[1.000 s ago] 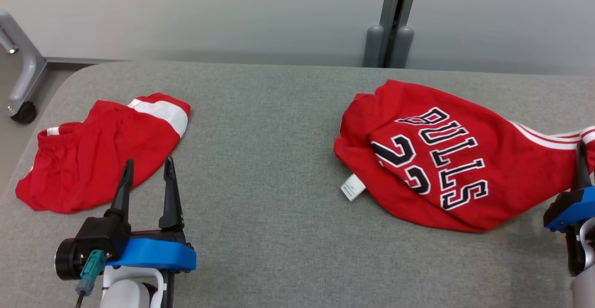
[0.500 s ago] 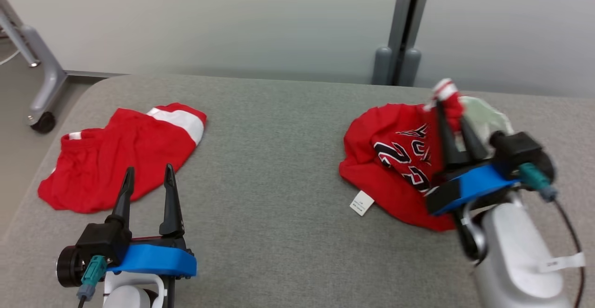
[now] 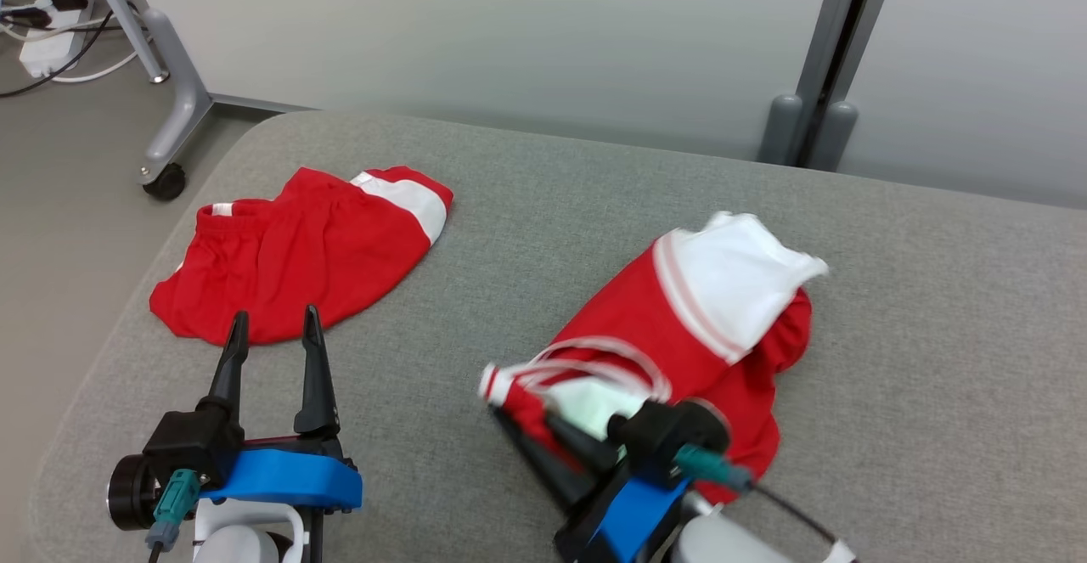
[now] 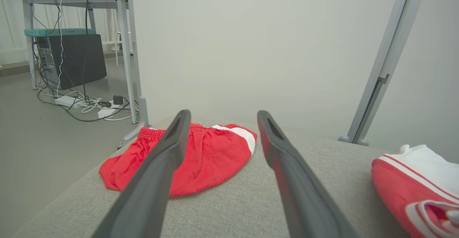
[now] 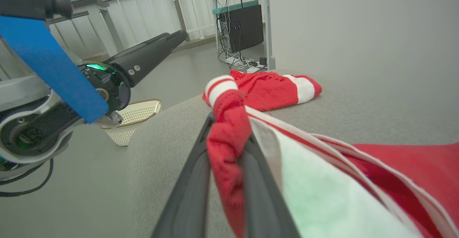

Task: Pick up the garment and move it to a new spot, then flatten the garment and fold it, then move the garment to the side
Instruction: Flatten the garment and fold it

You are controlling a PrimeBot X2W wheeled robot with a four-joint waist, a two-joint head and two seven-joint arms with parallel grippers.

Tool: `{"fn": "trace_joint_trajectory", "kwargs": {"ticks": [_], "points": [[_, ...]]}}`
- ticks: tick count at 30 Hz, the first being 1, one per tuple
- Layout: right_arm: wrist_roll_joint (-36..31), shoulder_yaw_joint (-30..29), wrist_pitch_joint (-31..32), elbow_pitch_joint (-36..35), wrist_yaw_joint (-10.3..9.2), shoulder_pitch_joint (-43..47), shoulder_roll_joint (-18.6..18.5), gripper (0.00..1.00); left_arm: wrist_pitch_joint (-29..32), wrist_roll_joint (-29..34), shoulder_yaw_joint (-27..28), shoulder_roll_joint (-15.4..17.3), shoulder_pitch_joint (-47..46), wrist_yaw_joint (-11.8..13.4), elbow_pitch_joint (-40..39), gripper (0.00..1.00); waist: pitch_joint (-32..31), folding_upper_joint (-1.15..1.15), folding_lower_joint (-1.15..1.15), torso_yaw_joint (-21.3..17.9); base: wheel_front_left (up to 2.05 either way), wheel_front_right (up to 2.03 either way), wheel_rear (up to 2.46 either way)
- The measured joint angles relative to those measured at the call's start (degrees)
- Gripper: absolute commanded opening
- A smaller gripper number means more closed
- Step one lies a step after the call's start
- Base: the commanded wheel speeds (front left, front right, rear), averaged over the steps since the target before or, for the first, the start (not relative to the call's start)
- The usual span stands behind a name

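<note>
Right gripper (image 3: 522, 417) clamped on the striped edge of the red jersey (image 3: 645, 334), which lies bunched on the grey table (image 3: 543, 206). Left gripper (image 3: 272, 325) is spread wide and empty, near the red shorts (image 3: 297, 249).

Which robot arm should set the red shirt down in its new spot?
Right. The right pincer is shut on the jersey at its striped edge. The left pincer stands open and empty near the red shorts, apart from the jersey.

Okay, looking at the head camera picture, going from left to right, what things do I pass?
White power strip on the floor → red shorts → red and white jersey.
</note>
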Motion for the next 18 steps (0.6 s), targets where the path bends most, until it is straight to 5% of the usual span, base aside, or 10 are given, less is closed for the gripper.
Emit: {"fn": "trace_joint_trajectory", "kwargs": {"ticks": [4,5,6,11,18], "points": [[3.22,10.02,0.08,1.48,0.01,-0.24,0.04,0.00,0.00,-0.10,-0.14,-0.03,-0.09,0.15,0.05,1.00,0.74,0.00,0.00,0.76,0.00,0.00,0.00],[4.36,12.09,0.05,1.69,0.01,-0.34,0.05,0.27,0.00,-0.14,-0.12,-0.02,-0.17,0.15,0.07,1.00,0.90,0.00,0.00,0.85,0.00,0.00,0.00],[4.93,14.14,0.54,2.33,0.01,-0.54,0.03,1.00,0.01,-0.15,-0.03,-0.02,-0.24,0.16,0.09,1.00,0.97,0.00,0.00,0.85,0.00,0.00,0.00],[7.03,15.12,-0.35,2.81,0.01,-2.01,0.08,1.00,0.00,-0.18,0.67,-0.01,-0.24,0.49,0.26,1.00,0.95,0.00,0.00,-0.08,0.00,0.00,0.00],[0.41,-1.26,-1.03,3.88,0.01,-4.02,0.10,1.00,0.00,-0.16,1.40,-0.02,0.05,0.60,-0.21,1.00,0.27,0.00,0.00,-2.64,0.00,0.00,0.00]]}}
